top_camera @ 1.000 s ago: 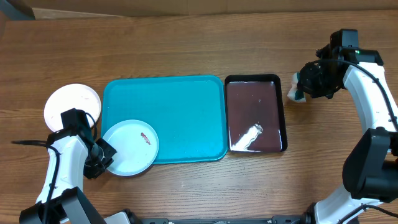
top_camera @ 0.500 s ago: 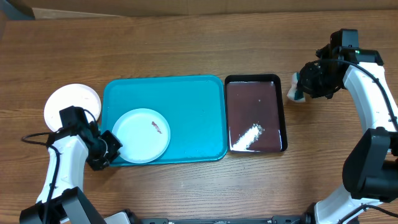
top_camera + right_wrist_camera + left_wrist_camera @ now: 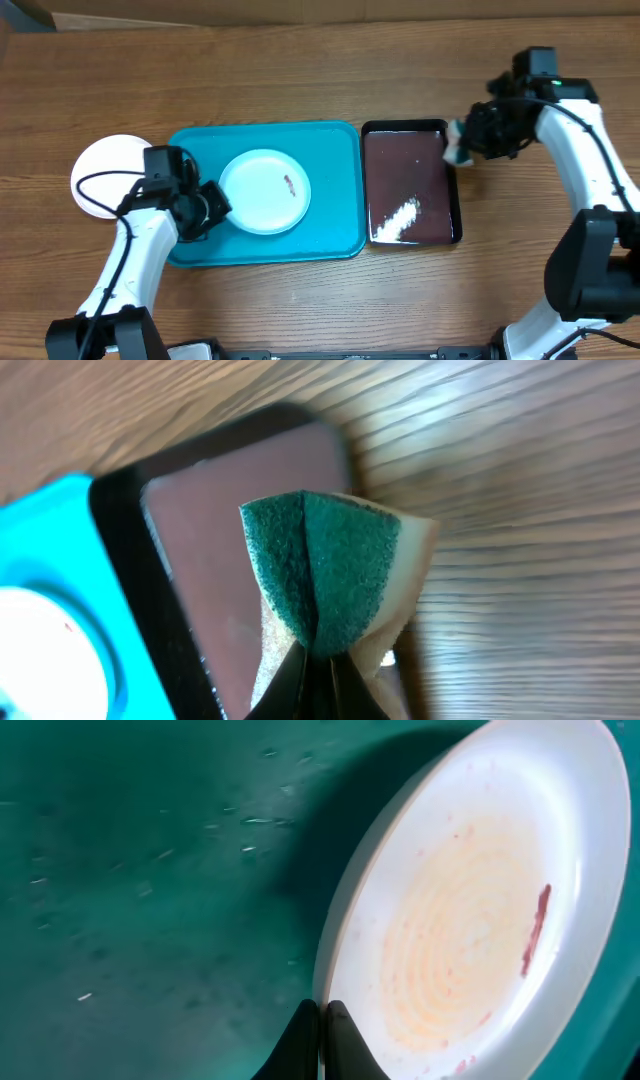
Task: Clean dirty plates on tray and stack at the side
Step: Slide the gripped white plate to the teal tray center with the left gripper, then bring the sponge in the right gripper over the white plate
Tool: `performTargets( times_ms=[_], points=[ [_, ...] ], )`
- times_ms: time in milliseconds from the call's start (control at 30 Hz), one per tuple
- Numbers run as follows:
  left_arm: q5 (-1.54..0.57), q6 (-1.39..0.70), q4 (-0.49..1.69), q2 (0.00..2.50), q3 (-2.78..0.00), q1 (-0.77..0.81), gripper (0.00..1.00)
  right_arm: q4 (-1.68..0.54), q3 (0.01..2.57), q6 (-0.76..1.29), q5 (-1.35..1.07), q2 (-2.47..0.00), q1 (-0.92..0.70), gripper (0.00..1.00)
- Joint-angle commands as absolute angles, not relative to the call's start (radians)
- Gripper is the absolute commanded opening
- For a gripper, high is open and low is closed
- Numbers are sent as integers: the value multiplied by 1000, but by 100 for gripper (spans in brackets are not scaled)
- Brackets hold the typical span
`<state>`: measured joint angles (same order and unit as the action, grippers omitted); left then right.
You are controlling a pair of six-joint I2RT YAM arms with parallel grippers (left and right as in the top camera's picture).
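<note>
Pinching the plate (image 3: 470,920) by its thin rim over the tray (image 3: 150,870), the left gripper (image 3: 322,1010) holds something probably stiff, slick and breakable, while the right gripper (image 3: 318,652) squeezes a soft sponge (image 3: 320,570).

qty: 2 plates (image 3: 262,190), 2 trays (image 3: 335,205), 1 sponge (image 3: 458,149)

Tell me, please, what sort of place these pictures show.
Probably a robot test bench staged for dishwashing: a wooden table, a smeared plate and a turquoise tray, a green sponge in the right gripper.
</note>
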<state>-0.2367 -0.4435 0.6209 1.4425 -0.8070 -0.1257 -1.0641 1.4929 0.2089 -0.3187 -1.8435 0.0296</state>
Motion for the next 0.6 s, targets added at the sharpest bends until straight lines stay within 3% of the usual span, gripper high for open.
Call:
performTargets(
  times_ms=[0, 333, 567],
  points=[
    [-253, -553, 589, 1451, -828, -83, 4, -1049, 1491, 201, -342, -1842, -79, 4],
    [-195, -561, 579, 1451, -827, 28, 4, -949, 1491, 202, -330, -1842, -374, 4],
    [-168, -561, 587, 1451, -826, 49, 8, -905, 1491, 208, -138, -1842, -536, 4]
  ],
)
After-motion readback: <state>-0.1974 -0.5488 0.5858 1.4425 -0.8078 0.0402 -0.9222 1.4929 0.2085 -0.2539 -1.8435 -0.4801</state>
